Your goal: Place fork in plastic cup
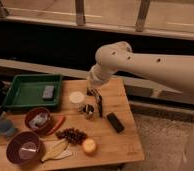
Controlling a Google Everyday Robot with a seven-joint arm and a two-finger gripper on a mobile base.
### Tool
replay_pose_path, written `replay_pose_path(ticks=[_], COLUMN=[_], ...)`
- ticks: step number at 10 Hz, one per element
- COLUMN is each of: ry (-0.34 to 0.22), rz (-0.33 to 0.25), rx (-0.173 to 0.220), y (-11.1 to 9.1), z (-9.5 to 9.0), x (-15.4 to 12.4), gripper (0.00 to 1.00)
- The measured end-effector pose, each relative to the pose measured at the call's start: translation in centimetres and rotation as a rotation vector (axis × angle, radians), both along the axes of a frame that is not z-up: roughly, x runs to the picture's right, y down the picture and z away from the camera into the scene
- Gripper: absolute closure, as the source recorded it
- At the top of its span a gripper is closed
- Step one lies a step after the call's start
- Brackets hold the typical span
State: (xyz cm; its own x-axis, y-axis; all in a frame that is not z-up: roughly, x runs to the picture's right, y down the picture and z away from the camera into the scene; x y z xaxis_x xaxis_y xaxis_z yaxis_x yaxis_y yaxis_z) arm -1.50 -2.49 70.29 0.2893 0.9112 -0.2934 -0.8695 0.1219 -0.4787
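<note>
The small blue-grey translucent plastic cup (5, 127) stands at the left edge of the wooden worktop (125, 145), near the round purple bowl (14, 154) at the front-left corner. Behind them lies the green plastic tray (24, 91). Near the middle the tool (96, 101) hangs just beside the white round tub (76, 97), its fingers closed on something thin. The thin silvery fork I cannot make out. The black rectangular bar (115, 122) lies further right.

You have no text, label, brand or number to read on anything here. Your gripper (93, 93) hangs closed on something thin over the wooden table (124, 146), just beside the white round tub (77, 97), at its three o'clock.
</note>
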Motion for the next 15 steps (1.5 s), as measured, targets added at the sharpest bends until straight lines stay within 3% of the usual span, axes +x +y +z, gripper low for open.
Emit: replay_pose_path(ticks=[1, 4, 8, 9, 15], ry=[-0.053, -0.285, -0.454, -0.482, -0.481], rz=[-0.012, -0.102, -0.192, -0.195, -0.192], rx=[-0.007, -0.034, -0.006, 0.000, 0.002], y=[-0.6, -2.7, -1.9, -1.5, -1.4], z=[-0.1, -1.2, -5.2, -5.8, -5.7], x=[-1.2, -6.4, -11.0, -11.6, -11.6], gripper=[0.81, 0.81, 0.81, 0.81, 0.81])
